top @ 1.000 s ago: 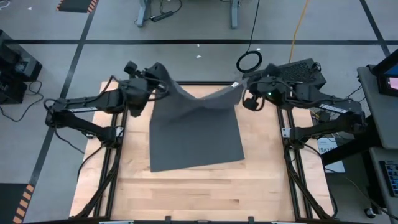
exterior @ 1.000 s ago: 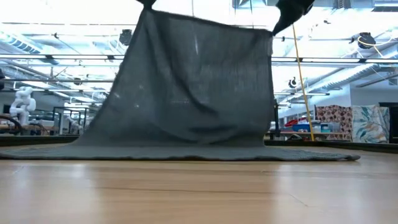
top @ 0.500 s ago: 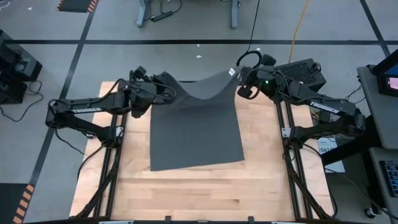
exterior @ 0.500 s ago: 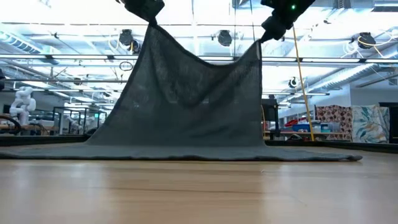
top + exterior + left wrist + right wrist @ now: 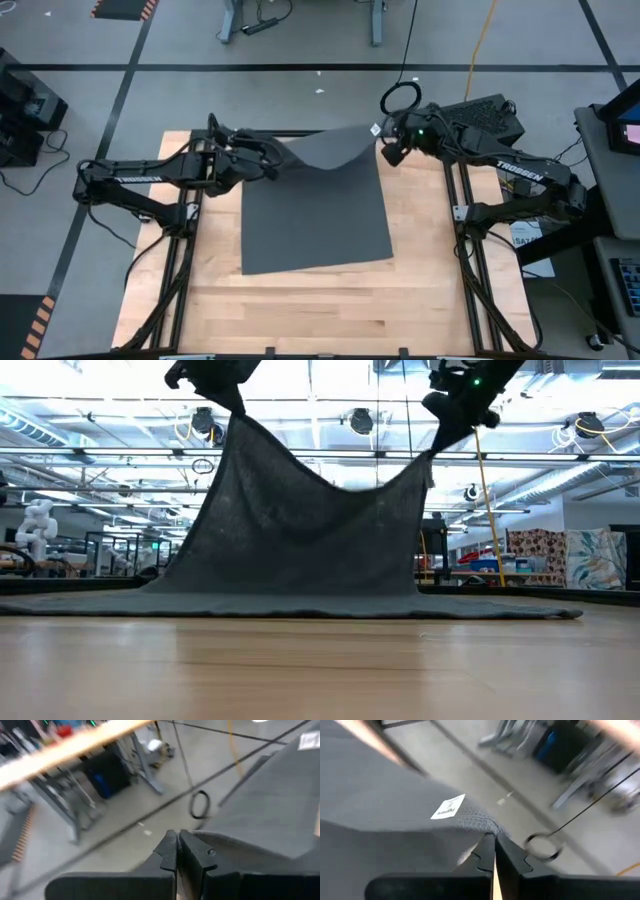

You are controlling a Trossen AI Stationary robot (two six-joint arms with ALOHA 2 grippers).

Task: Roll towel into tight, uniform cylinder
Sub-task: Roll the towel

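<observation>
Dark grey towel (image 5: 315,215) lies flat on the wooden table (image 5: 300,310) only at its near part, the far part held up high, covering the centre and far half of the top. Its near edge sits flat at abt 6 o'clock of the cloth; the far edge, at 12 o'clock, is lifted off the wood.

L gripper (image 5: 272,163) sits at the towel's 11 o'clock corner, fingers (image 5: 172,851) pinched tight together on that corner, cloth bunched at the tips. L arm reaches in from 9 o'clock along the table's far-left edge.

R gripper (image 5: 384,150) sits at the towel's 1 o'clock corner, fingers (image 5: 490,851) also pressed shut on the fabric. Small white tag (image 5: 448,806) shows just beside the pinch, on the lifted edge; in high view the tag (image 5: 376,129) sits right by the R gripper. R arm comes in from 3 o'clock.

Low view: both corners held up high, L gripper (image 5: 222,385) and R gripper (image 5: 450,415) near the top, towel (image 5: 300,530) hanging between them w/ the top edge sagging in the middle, lower part spread on the tabletop.

Black cable loop (image 5: 401,98) lies on the floor beyond the table, at 12 o'clock of the R gripper.
</observation>
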